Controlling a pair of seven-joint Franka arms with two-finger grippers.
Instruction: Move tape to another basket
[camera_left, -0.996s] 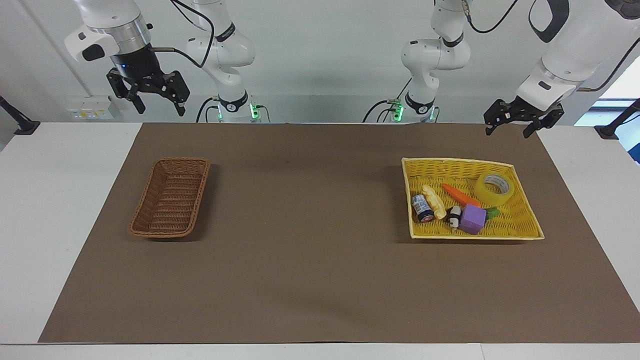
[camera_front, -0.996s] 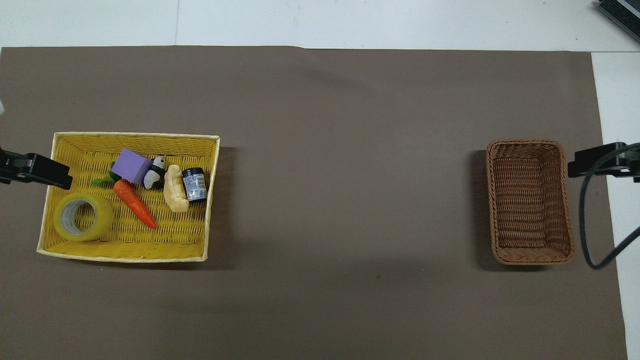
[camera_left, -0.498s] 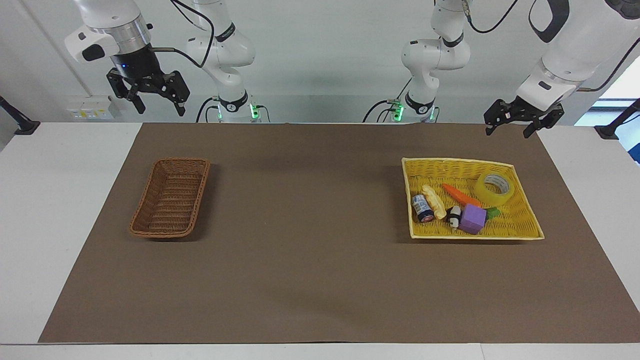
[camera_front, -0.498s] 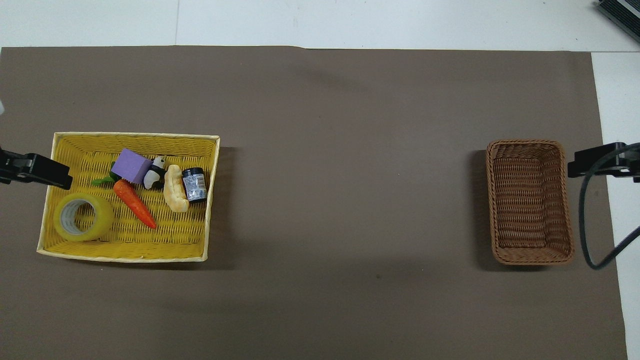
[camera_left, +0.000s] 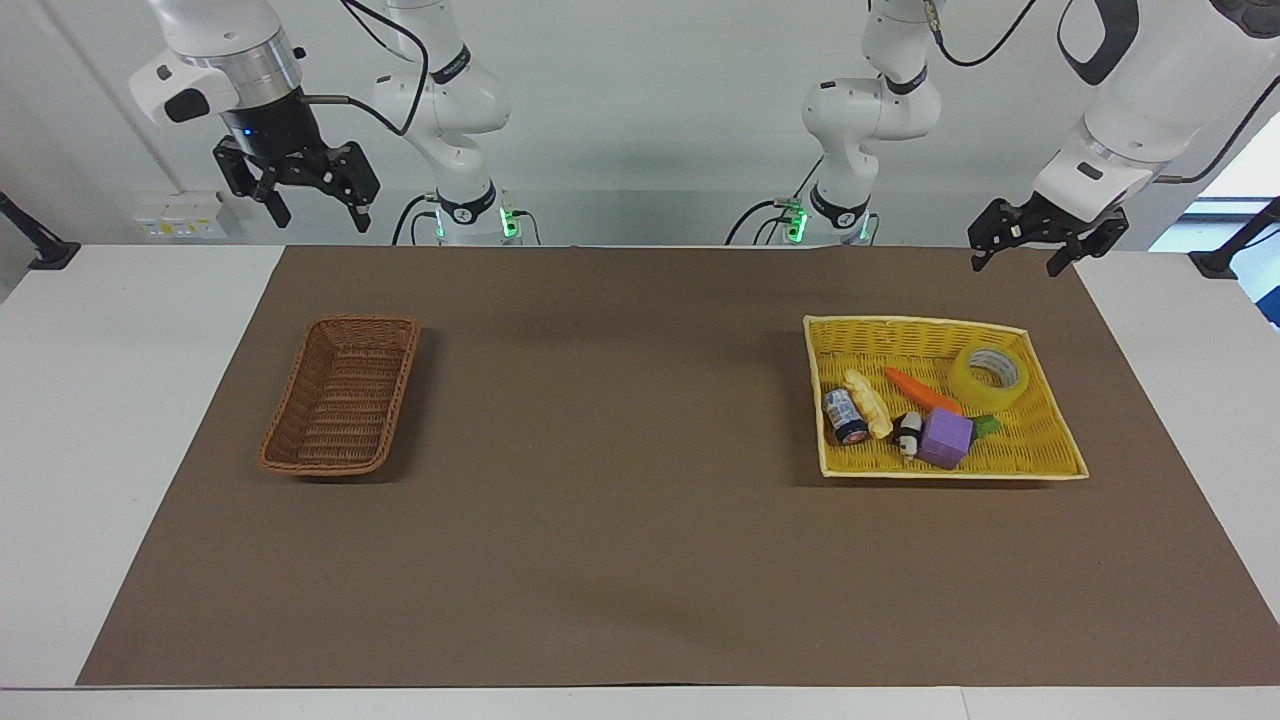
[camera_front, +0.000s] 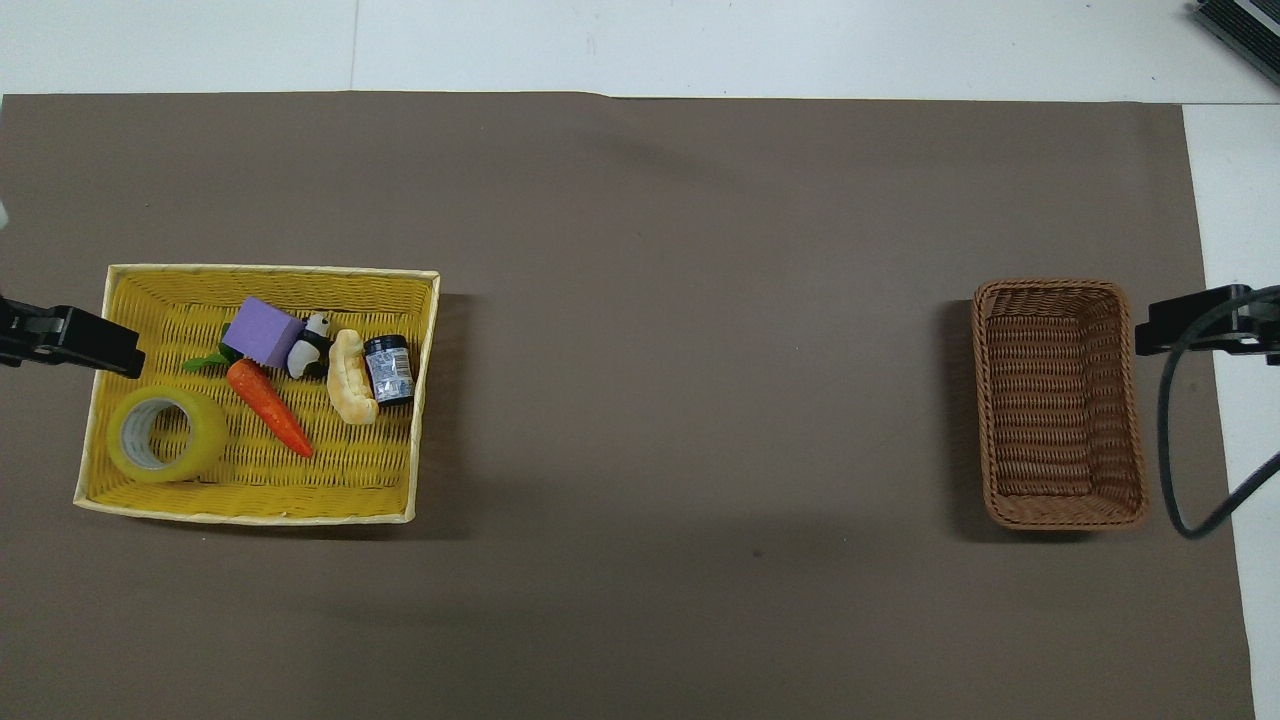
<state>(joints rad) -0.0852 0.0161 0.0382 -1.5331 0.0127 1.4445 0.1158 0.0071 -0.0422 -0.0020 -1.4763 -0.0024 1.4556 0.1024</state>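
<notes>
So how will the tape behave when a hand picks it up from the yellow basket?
The tape is a wound roll with a core, so it is probably stiff and will keep its shape. Its smooth, glossy side may be a little slippery. It lies flat now in the yellow basket, so it should stay put, but set on its edge it could roll.

A white table (camera_left: 130, 400) carries a brown mat (camera_left: 620, 520), with the brown wicker basket (camera_left: 340, 395) below the right gripper (camera_left: 312, 200) and a yellow basket (camera_left: 1040, 445) below the left gripper (camera_left: 1025, 255).
</notes>
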